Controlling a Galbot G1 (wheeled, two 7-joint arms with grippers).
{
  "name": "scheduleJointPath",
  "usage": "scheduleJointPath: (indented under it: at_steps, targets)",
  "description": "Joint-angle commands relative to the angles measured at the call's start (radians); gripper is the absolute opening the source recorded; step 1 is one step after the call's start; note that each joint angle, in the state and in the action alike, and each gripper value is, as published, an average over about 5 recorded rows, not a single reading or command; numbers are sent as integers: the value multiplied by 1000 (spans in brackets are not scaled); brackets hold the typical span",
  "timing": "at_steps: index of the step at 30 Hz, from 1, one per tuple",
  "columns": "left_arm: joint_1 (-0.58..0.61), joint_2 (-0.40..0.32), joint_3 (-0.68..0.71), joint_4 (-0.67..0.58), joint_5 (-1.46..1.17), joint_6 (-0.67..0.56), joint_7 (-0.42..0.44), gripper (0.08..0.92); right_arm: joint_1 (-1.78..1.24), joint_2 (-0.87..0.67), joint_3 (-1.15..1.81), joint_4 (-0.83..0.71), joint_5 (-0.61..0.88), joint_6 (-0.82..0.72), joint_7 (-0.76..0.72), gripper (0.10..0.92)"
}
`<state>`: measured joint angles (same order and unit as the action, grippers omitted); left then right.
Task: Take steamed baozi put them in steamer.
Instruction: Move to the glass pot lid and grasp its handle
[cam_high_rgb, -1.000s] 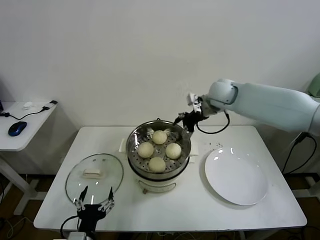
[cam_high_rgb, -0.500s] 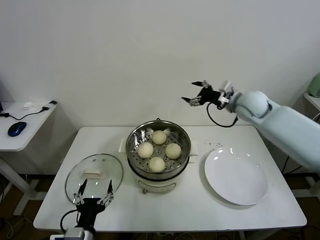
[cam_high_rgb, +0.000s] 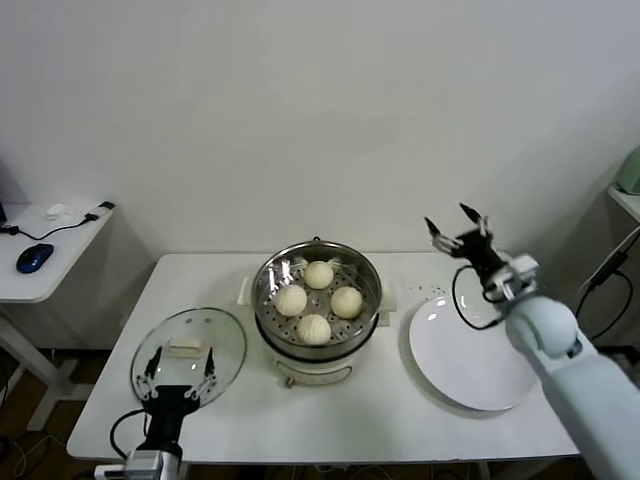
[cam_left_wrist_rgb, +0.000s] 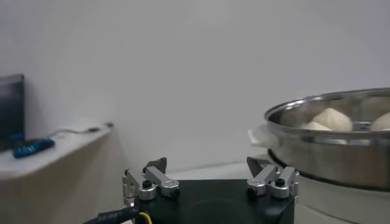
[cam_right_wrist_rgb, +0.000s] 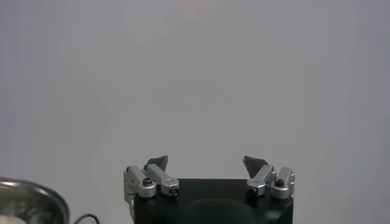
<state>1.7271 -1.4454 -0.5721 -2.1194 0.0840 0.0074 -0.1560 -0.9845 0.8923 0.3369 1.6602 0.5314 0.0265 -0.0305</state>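
Several cream-white steamed baozi (cam_high_rgb: 313, 328) lie on the perforated tray inside the steel steamer (cam_high_rgb: 300, 372) at the middle of the table. My right gripper (cam_high_rgb: 457, 225) is raised in the air to the right of the steamer, above the far edge of the plate, open and empty. My left gripper (cam_high_rgb: 177, 372) hovers low at the front left, over the near edge of the glass lid, open and empty. The left wrist view shows the left gripper (cam_left_wrist_rgb: 207, 165) with the steamer (cam_left_wrist_rgb: 341, 155) and baozi (cam_left_wrist_rgb: 332, 119) beyond it. In its own view the right gripper (cam_right_wrist_rgb: 206, 163) faces the bare wall.
A flat white plate (cam_high_rgb: 472, 352) lies empty right of the steamer. The round glass lid (cam_high_rgb: 190, 345) with a white handle rests on the table left of it. A side desk (cam_high_rgb: 60, 240) with a blue mouse (cam_high_rgb: 35, 257) stands at the far left.
My right arm has swung from behind the steamer's rim out to the right and nearer to me, its gripper still open. The left gripper has edged a little forward over the lid.
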Motion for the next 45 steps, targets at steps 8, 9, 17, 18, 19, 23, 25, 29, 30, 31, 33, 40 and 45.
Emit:
scheduleJointPath:
  at_steps: [8,9,17,18,19,23,25,29,30,31,33,40,45]
  targets:
    - [0,91,-35,123,422,-73,-214,823,-505,321,252,18,-164,146,73,823]
    - [-2,103,-41,145,501,-75,-238,823,-510,306,238,16,-165,134,90,823]
    - [-55,219,-38,391,1026,-71,-354,823,-509,280,192,-7,-176,71,114,823]
    - [-69,230,-34,423,1067,-70,-361,823,-506,279,186,-8,-177,70,114,823]
    - [-85,240,-30,453,1103,-71,-366,823,-504,278,180,-9,-178,68,114,823]
    - [-154,268,-21,553,1156,-82,-367,823,-499,281,168,-2,-179,64,115,823]
    - [-192,273,-23,596,1170,-89,-363,823,-501,282,168,2,-179,62,116,823]
    - [-251,276,-23,645,1175,-81,-345,823,-508,282,175,9,-181,59,117,823]
    - [-264,276,-23,651,1174,-79,-339,823,-510,282,177,10,-182,58,117,823]
    - [-277,276,-21,657,1172,-75,-332,823,-511,282,179,12,-182,57,117,823]
    - [-297,275,-15,665,1167,-70,-320,823,-513,282,184,15,-182,56,117,823]
    - [-380,267,8,713,1162,-39,-289,823,-512,281,194,21,-189,54,117,823]
    - [-430,258,20,765,1180,-35,-291,823,-513,282,199,22,-190,53,115,823]
